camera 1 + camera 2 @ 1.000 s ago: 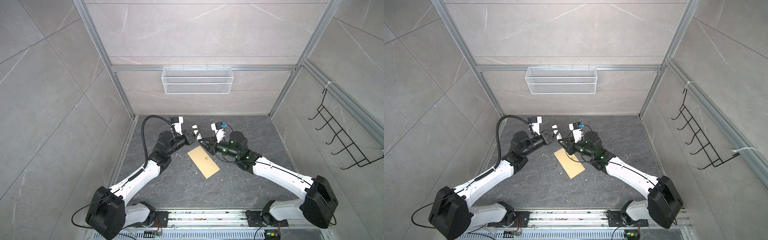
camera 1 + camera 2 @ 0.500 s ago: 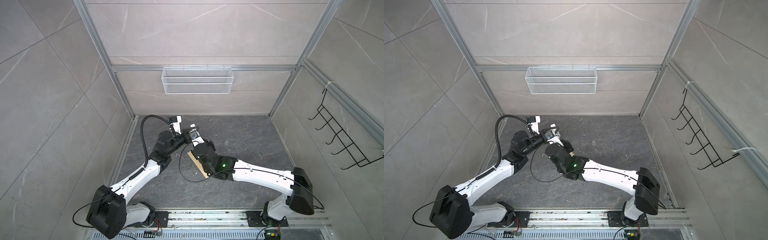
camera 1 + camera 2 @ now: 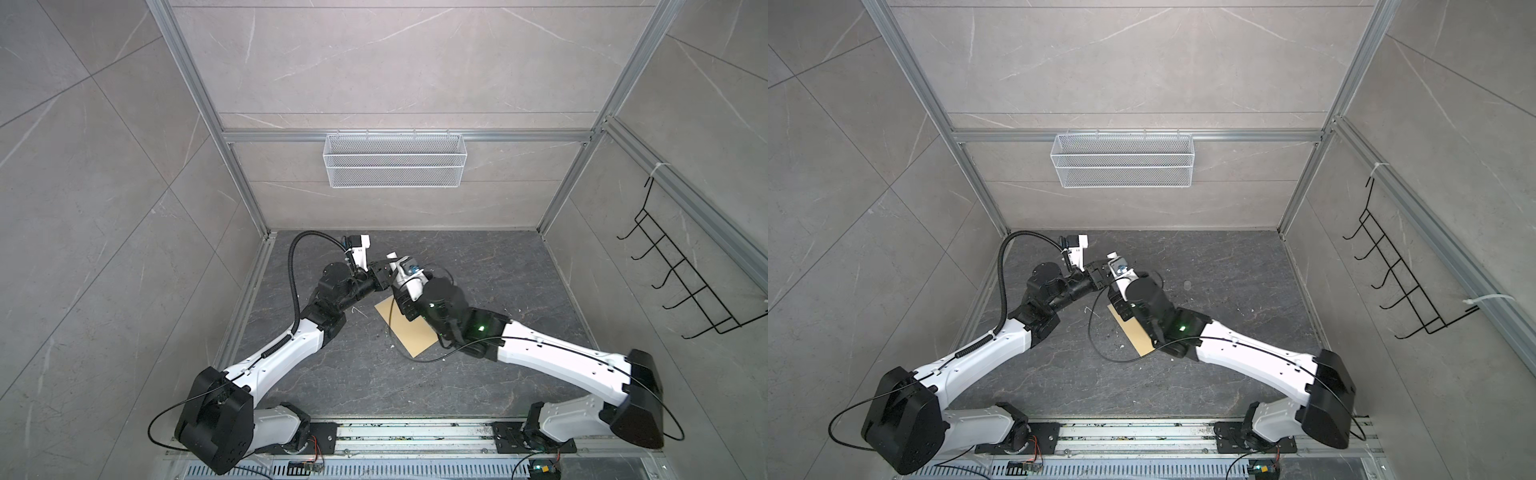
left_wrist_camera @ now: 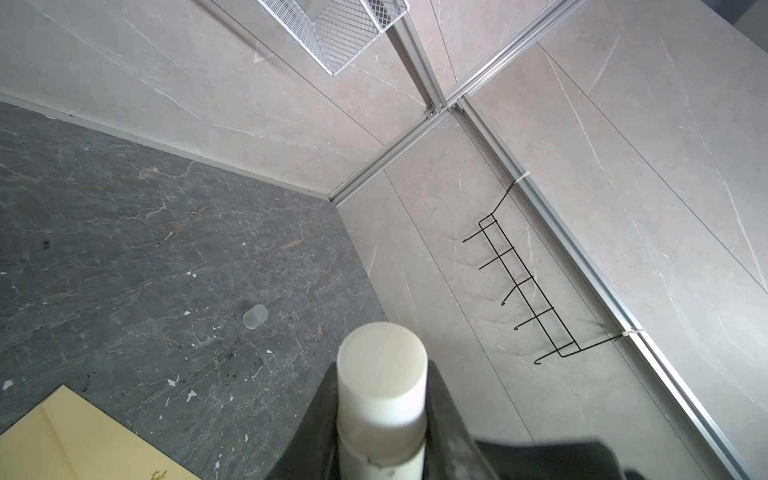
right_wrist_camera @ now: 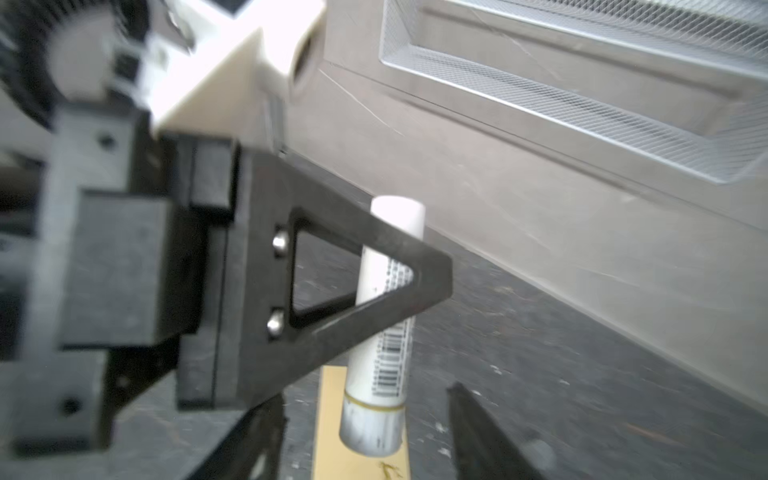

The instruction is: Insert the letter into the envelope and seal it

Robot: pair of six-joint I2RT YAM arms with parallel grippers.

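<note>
Dark marbled surface [image 3: 478, 266], beige walls [image 3: 374, 62]. Tan envelope [image 3: 410, 338] flat mid-frame. Left fingers [image 5: 424, 274] clamp glue stick [image 5: 380, 374]; right fingers [image 5: 478, 424] apart, empty.

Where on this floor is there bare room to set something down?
Bare floor runs from the right arm to the right wall, but for a small clear cap, and between the arms toward the front rail. Crowded: left gripper, its glue stick and right gripper over the envelope.
</note>
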